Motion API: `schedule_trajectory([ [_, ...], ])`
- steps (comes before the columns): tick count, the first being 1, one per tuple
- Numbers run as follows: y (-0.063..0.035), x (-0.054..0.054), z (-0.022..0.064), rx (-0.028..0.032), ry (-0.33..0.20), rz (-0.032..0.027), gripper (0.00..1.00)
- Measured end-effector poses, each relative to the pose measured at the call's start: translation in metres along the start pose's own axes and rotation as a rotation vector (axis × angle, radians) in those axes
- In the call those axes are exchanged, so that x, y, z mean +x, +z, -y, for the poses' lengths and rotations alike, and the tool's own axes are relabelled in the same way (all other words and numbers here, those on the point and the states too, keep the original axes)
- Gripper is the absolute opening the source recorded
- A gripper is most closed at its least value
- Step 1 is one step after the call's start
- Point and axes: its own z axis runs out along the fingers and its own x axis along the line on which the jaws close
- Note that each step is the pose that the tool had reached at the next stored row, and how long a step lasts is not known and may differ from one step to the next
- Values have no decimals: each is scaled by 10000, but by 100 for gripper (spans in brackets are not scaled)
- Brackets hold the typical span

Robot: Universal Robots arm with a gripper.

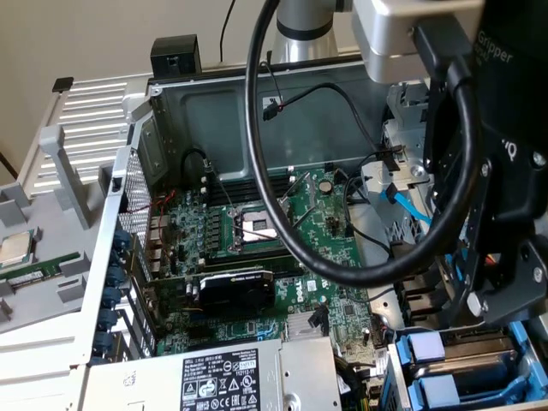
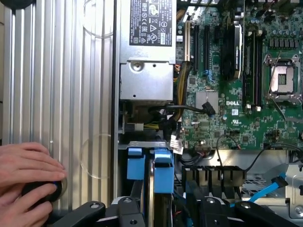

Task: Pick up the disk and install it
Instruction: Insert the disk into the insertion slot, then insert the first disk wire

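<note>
My gripper (image 1: 484,304) hangs over the drive bay at the exterior view's lower right corner of the open computer case. In the wrist view the gripper (image 2: 165,210) stands right over the disk (image 2: 150,187), seen edge-on as a thin grey slab between two bright blue carrier ends (image 2: 163,169). Its white label is hidden. The exterior view shows blue carrier frames (image 1: 428,351) and a grey metal face (image 1: 484,344) in the bay just below the gripper. Whether the gripper touches the disk does not show.
Green motherboard (image 1: 282,231) with an empty CPU socket (image 1: 257,227), a black card (image 1: 235,287) and the grey power supply (image 1: 223,377) fill the case. A thick black cable (image 1: 282,231) loops across it. A person's hands (image 2: 26,179) rest on the ribbed side panel (image 2: 71,94), holding a black object.
</note>
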Motion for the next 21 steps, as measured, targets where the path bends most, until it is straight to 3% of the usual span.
schedule_trajectory([
  [1,4,0,0,0,0,1,51],
  [21,-21,-17,2,-13,-1,0,51],
])
